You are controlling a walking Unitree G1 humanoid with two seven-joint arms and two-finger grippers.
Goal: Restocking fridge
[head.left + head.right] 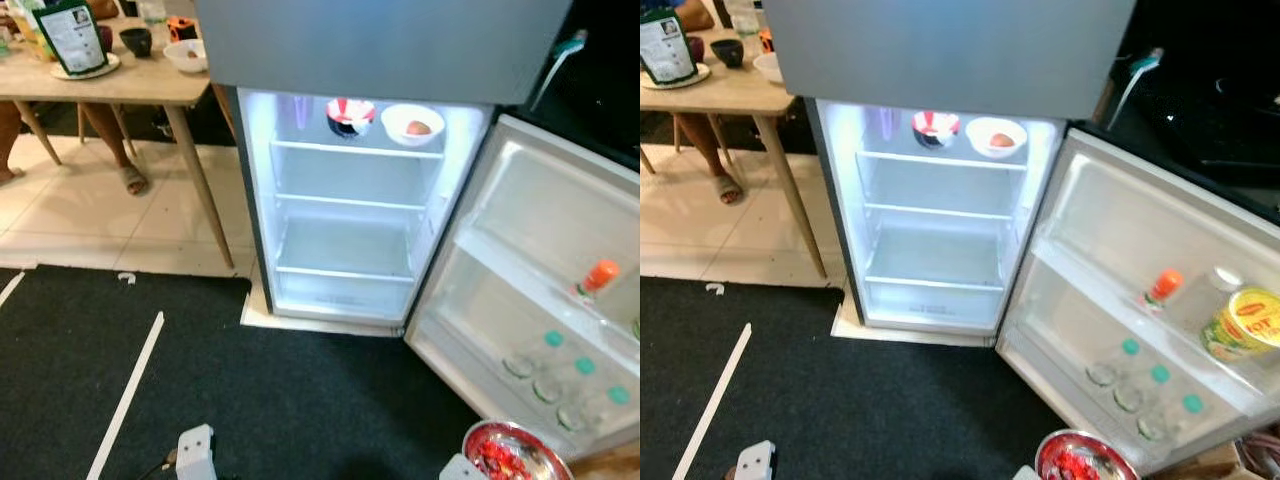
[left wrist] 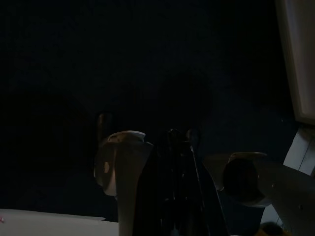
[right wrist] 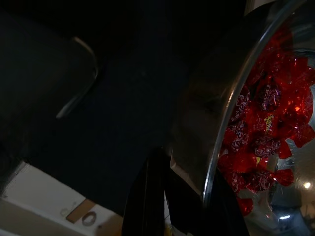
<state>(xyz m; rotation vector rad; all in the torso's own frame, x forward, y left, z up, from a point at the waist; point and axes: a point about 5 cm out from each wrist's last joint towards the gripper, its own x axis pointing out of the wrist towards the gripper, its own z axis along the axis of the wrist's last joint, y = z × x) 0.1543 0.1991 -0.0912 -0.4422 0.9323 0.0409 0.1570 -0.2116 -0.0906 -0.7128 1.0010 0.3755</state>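
A metal bowl (image 1: 1082,458) of red wrapped sweets (image 3: 261,132) sits low before the open fridge (image 1: 940,225), its rim clamped in the right gripper (image 3: 189,196) jaws. Left gripper (image 2: 174,196) hangs idle; jaws' state unclear. Two bowls (image 1: 995,135) sit on the top shelf.

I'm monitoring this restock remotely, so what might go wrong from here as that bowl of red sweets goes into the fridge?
1. The right gripper pinches only the rim of the metal bowl, so it may tilt and spill the wrapped sweets.
2. The top shelf already holds two bowls; squeezing in there risks knocking them.
3. The open door stands close on the right and could be bumped.
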